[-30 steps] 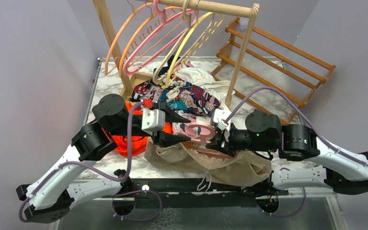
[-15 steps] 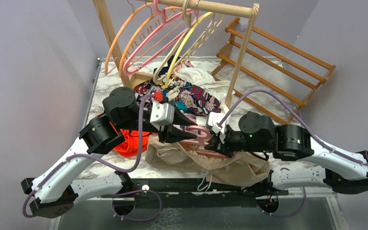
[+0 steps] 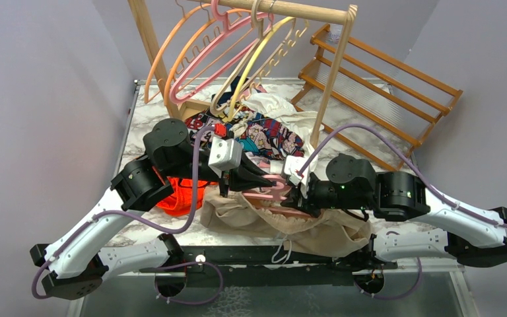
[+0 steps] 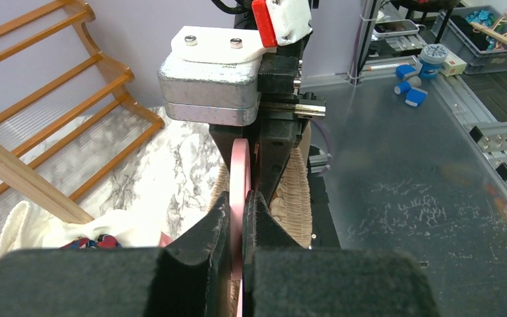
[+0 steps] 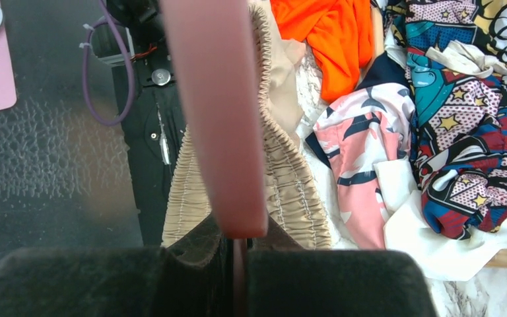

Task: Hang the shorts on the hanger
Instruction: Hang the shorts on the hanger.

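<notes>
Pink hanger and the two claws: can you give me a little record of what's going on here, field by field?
Left claw: shut on the hanger
Right claw: shut on the same hanger, from the opposite side
Shorts: beige, crumpled beneath the hanger
Nearby: orange garment, comic-print cloth

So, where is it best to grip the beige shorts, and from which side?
Probably pinch the gathered waistband from above, beside the pink hanger: it lies exposed as a thick ridge, while the rest of the shorts is loose cloth.
</notes>
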`<state>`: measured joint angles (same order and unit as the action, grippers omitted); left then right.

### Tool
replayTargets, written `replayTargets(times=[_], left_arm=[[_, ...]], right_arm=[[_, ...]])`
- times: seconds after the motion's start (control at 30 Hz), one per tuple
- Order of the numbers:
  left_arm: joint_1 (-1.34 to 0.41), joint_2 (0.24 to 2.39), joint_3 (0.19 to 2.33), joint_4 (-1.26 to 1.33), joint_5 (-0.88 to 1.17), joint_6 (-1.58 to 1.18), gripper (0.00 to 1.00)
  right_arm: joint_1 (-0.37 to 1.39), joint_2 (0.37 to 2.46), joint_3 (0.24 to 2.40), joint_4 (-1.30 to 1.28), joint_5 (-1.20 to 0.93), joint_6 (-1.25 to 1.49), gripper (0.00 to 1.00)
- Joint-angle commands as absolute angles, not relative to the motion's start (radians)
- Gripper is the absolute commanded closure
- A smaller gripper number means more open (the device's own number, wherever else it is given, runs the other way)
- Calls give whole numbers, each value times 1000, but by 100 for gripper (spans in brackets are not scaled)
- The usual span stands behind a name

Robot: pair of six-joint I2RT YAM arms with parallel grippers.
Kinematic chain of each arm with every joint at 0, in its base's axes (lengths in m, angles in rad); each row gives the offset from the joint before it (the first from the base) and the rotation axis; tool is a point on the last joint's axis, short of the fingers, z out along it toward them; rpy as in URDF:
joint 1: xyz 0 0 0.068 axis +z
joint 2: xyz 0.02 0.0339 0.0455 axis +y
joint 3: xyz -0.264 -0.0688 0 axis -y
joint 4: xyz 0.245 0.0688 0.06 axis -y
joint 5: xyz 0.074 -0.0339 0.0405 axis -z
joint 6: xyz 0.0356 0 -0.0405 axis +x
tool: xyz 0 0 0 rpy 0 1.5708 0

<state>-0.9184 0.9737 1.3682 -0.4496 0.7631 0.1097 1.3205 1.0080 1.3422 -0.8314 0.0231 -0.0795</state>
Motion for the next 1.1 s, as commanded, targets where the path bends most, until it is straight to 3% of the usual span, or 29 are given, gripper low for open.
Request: replayTargets(times=[0.0, 0.13, 0.27, 0.6, 1.07], left_arm=[[-920, 973, 1384, -416, 751, 123, 100], [-920, 962, 1376, -400, 768, 136, 100], [-920, 946, 1360, -387, 783, 140, 100], [-920, 919, 1329, -377, 825, 133, 100], [-922, 932, 1348, -374, 823, 133, 100]], right_arm=[[1321, 996, 1353, -781, -56, -72, 88], [1321, 970, 1355, -795, -84, -69, 59], [1321, 938, 1371, -798, -94, -75, 45], [1321, 881, 1424, -649, 3, -71, 43], [1321, 1022, 1564, -665, -46, -85, 48]])
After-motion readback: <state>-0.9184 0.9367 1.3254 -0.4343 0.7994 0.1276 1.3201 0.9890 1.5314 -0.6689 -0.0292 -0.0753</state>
